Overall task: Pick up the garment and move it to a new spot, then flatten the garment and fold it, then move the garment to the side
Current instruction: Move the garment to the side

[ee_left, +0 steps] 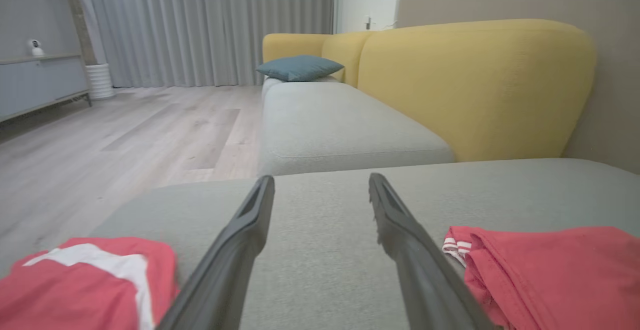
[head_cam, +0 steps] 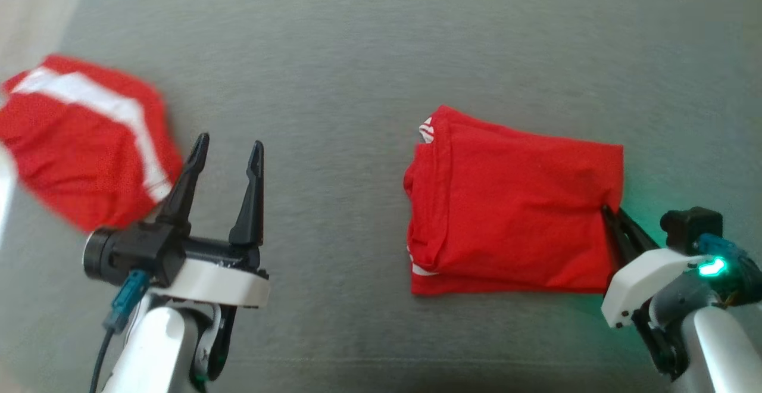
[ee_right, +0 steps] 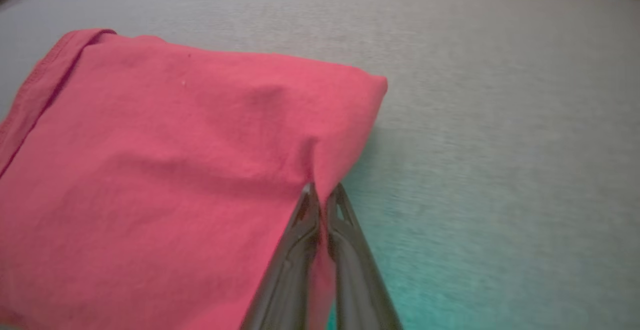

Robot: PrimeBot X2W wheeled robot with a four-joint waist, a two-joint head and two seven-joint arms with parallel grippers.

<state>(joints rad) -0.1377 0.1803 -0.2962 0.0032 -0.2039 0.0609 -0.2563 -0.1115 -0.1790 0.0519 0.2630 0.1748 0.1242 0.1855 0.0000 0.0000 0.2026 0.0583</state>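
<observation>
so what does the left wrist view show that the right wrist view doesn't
Left wrist view adds: the open left gripper, the other garment with a white band, a blue cushion and curtains. Right wrist view adds: the right gripper shut on the edge of the folded garment, and a teal glow on the seat. Both: the folded garment on the grey seat.

Grey sofa seat [head_cam: 357,53] in a living room with a pale wood floor [ee_left: 125,135]

A red cloth with a broad white band [head_cam: 59,149] lies at the seat's left edge. Beyond are yellow backrests [ee_left: 475,85], a teal pillow [ee_left: 299,67], grey curtains [ee_left: 200,25], a white ribbed pot [ee_left: 99,81], and a sideboard [ee_left: 35,85] bearing a small white camera [ee_left: 34,47].
</observation>
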